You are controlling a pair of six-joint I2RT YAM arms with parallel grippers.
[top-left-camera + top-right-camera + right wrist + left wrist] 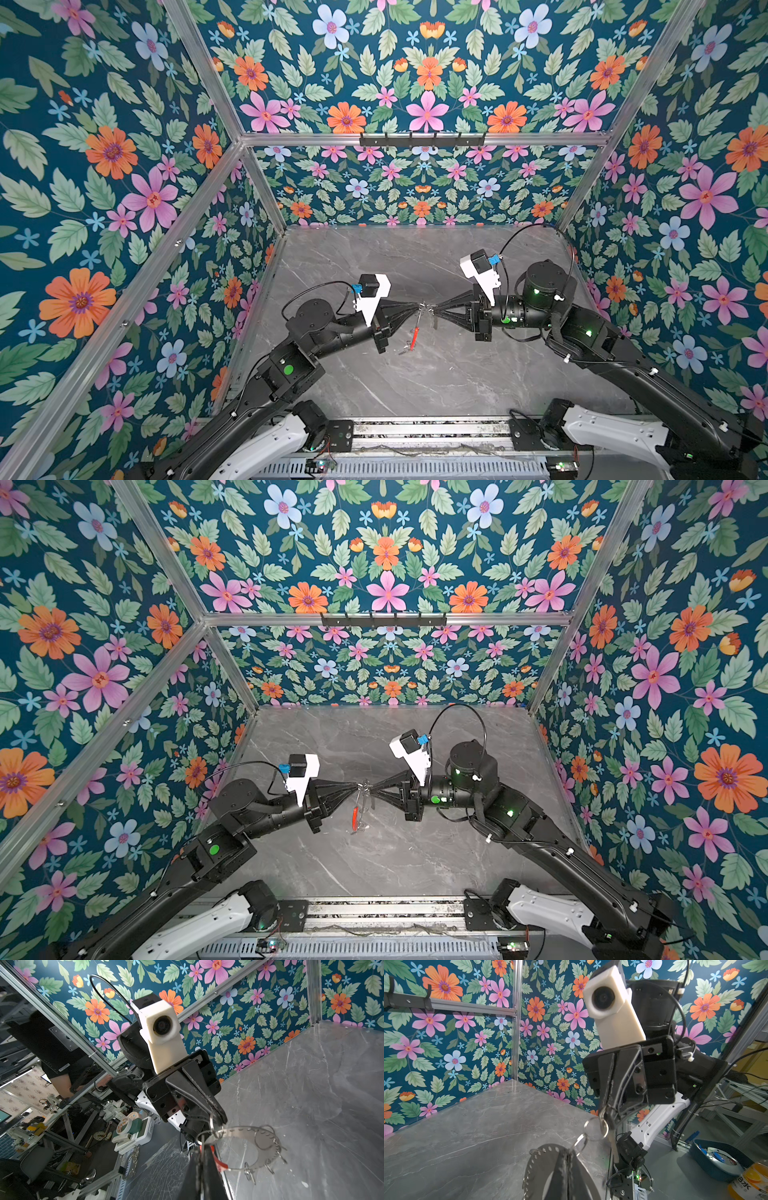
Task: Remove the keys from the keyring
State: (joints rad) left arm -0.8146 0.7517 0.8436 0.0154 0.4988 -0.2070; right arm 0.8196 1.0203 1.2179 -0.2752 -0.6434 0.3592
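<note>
Left hand: my left gripper [415,306] is pinched fully closed, held well above the table [457,374]. It grips the keyring [249,1132] at the end of its band, where a small split ring [580,1142] joins.
Keyring: it is in the air between my two fingertips, touching nothing below. The red sleeve [413,337] hangs down under the grip point.
Right hand: my right gripper [437,309] is also closed tight, tip to tip with the left. It appears to clamp the head of a key [613,1147]; the blade hangs down below the tips.
Step in hand: working one key off, I judge. One hand anchors the hoop and the other has the key. The key is not yet free, since a larger ring [596,1128] links it back to the band.
Next move: needs the left to hold steady while the right feeds the key round the ring's coil toward its split. A straight pull would likely only drag the hoop.
Top views: both show the height above the table and the two arms' alignment. The metalwork is too small there to read.
Left wrist view: shows the key, the linked rings and the right fingertips.
Right wrist view: shows the hoop as a flat perforated band carrying further small rings. My own fingers hide the key there.
</note>
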